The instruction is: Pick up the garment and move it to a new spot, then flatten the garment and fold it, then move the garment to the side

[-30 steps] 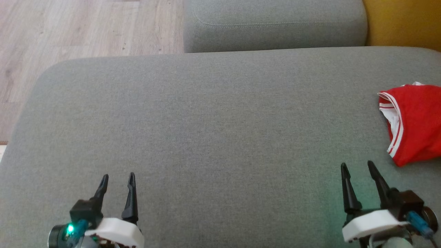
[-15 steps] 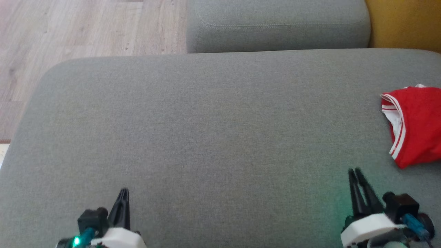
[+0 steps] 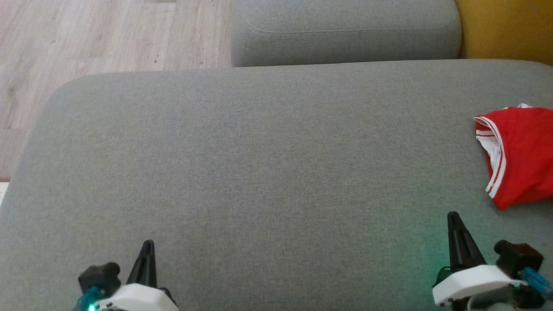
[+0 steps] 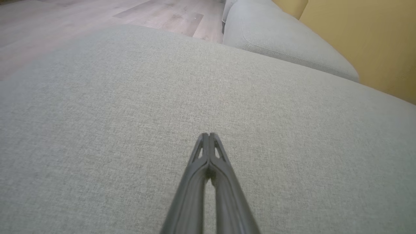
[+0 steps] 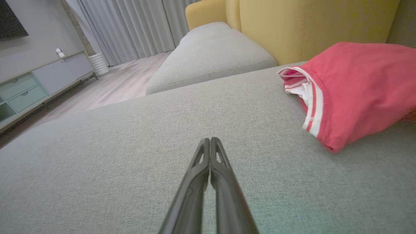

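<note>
The garment (image 3: 520, 151) is red with white striped trim, lying bunched at the right edge of the grey cushion (image 3: 259, 172); the right wrist view shows the garment (image 5: 354, 87) to the upper right of the fingers. My right gripper (image 3: 452, 216) is shut and empty, low at the right, a short way in front of the garment and apart from it. Its fingers (image 5: 209, 143) press together above bare fabric. My left gripper (image 3: 148, 244) is shut with nothing in it at the lower left, far from the garment, its closed tips (image 4: 208, 136) over the cushion.
A second grey cushion (image 3: 345, 30) lies beyond the main one, with a yellow sofa back (image 3: 505, 28) at the upper right. Wooden floor (image 3: 86, 39) runs past the cushion's far left edge. A low cabinet (image 5: 35, 87) and curtains (image 5: 136, 29) stand further off.
Both grippers have closed from wide open to fully shut on nothing and drawn back slightly toward the bottom edge. The garment has not moved.
</note>
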Robot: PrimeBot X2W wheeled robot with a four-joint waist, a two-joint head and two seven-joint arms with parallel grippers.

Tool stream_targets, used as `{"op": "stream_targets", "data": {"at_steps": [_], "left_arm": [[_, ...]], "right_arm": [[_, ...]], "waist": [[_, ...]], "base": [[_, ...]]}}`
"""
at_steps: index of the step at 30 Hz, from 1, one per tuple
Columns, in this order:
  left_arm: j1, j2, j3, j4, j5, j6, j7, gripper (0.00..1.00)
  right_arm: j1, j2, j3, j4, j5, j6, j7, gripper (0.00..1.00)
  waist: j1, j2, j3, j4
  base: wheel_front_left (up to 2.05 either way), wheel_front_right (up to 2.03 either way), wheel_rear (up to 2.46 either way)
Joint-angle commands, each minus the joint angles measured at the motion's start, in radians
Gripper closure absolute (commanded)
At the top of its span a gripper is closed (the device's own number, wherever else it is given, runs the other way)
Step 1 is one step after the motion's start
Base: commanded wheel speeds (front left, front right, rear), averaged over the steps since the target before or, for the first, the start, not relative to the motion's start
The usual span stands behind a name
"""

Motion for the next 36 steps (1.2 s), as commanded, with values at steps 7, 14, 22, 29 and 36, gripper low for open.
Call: {"op": "stream_targets", "data": {"at_steps": [7,14,22,29,36], "left_arm": [[-0.058,0.001,0.026,-0.043,-0.101,-0.013,0.023,1.0],[-0.068,0.001,0.039,-0.048,-0.185,-0.021,0.043,1.0],[-0.077,0.001,0.051,-0.052,-0.268,-0.03,0.064,1.0],[-0.087,0.001,0.064,-0.057,-0.352,-0.039,0.084,1.0],[-0.098,0.001,0.078,-0.062,-0.447,-0.049,0.107,1.0]], "right_arm": [[-0.048,0.002,-0.012,-0.044,0.107,0.0,0.022,1.0],[-0.054,0.004,-0.017,-0.049,0.194,0.0,0.042,1.0],[-0.061,0.005,-0.023,-0.055,0.28,0.0,0.062,1.0],[-0.068,0.006,-0.029,-0.061,0.366,0.0,0.082,1.0],[-0.076,0.007,-0.035,-0.067,0.464,0.0,0.105,1.0]], "waist": [[0.0,0.0,0.001,-0.004],[0.0,0.0,0.001,-0.008],[0.0,0.0,0.002,-0.012],[0.0,0.0,0.002,-0.016],[0.0,0.0,0.003,-0.02]], "base": [[0.0,0.0,0.0],[0.0,0.0,0.0],[0.0,0.0,0.0],[0.0,0.0,0.0],[0.0,0.0,0.0]]}}
